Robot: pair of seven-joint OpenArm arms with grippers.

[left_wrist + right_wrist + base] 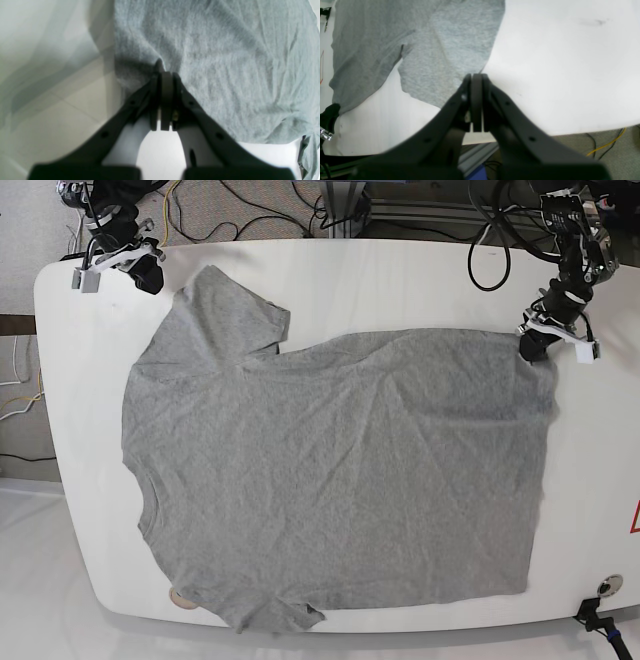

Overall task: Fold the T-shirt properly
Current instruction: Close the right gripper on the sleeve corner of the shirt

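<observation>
A grey T-shirt (340,470) lies spread flat on the white table (400,280), collar side to the left and hem to the right. My left gripper (532,345) sits at the far right hem corner. Its wrist view shows the left gripper (163,73) shut, with a pinch of the T-shirt (225,62) bunched at the tips. My right gripper (155,278) is at the far left, by the upper sleeve. Up close, the right gripper (476,74) is shut above the table, clear of the sleeve's corner (445,50).
Cables (260,220) run along the table's far edge behind both arms. Round fittings sit near the front edge (181,599) and front right (603,585). A red mark (633,520) is at the right edge. A yellow cable (607,145) lies on the floor beyond the table edge.
</observation>
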